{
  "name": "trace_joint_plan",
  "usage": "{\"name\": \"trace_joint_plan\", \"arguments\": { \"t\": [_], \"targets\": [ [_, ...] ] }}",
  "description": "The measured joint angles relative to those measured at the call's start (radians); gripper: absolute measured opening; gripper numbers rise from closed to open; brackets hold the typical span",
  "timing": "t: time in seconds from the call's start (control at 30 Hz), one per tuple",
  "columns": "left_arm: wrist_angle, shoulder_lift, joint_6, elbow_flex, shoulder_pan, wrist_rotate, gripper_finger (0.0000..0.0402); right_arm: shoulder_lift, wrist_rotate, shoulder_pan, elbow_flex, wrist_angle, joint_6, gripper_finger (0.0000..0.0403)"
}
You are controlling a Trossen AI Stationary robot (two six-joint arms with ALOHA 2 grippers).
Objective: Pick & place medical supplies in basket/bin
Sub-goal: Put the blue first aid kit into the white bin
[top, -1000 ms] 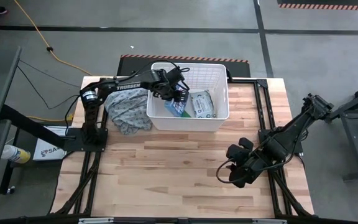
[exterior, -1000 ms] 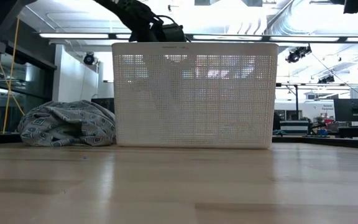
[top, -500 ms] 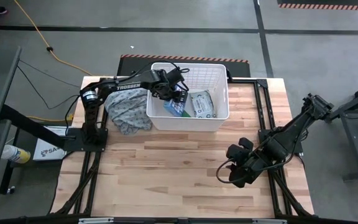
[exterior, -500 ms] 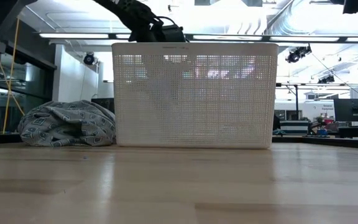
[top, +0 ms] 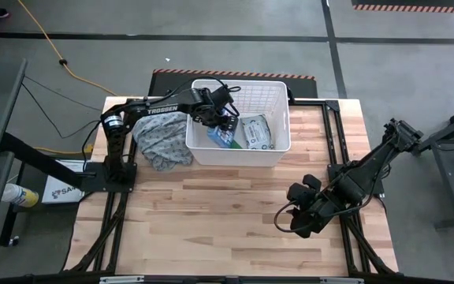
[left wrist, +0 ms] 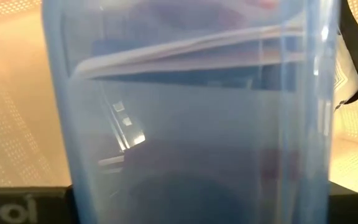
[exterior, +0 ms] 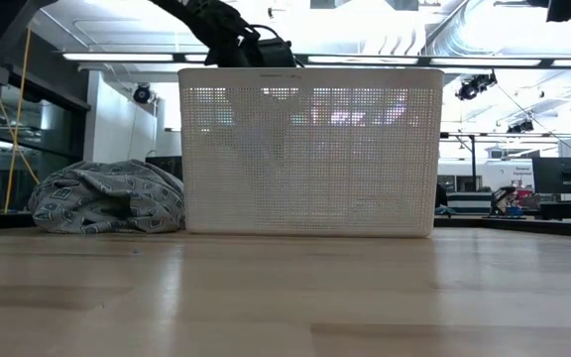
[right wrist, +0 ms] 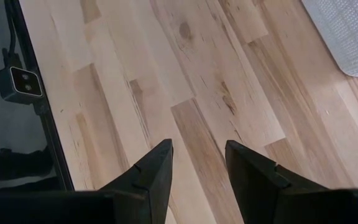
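basket position: white slatted basket (top: 241, 124) stands at the far middle of the wooden table (top: 227, 213), long axis across the table; patterned cloth heap (top: 161, 140) lies just beside its left wall.

key relation: left gripper (top: 228, 125) is reached in over the basket's left half, directly above the blue first-aid box (top: 220, 136). The box lies inside the basket, left of a grey-white packet (top: 257, 132) that lies flat on the basket floor.

box, close up: in the left wrist view a translucent blue box wall (left wrist: 185, 112) fills nearly the whole picture, right against the camera, basket mesh showing on either side. The box sits between or just ahead of the fingers.

left gripper state: fingers hidden by the box and the arm; cannot tell whether it grips the box or has let go.

nearer arm: left, by far. It alone is at the basket.

right gripper: (right wrist: 197, 163) parked over bare table at the near right, well apart from the basket; fingers stand parted with wood visible between them, holding nothing.

judgement: the placing of the blue box looks to be at its end. The next move turns on lifting straight up clear of the basket rim without dragging the box or snagging the left wall.
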Motion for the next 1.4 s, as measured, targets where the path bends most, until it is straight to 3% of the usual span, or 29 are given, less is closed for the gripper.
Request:
{"name": "trace_joint_plan", "arguments": {
  "t": [1.4],
  "targets": [
    [0.069, -0.006, 0.145, -0.001, 0.000, 0.045, 0.0255, 0.000, 0.037, -0.003, 0.000, -0.001, -0.009, 0.0141]
  ]
}}
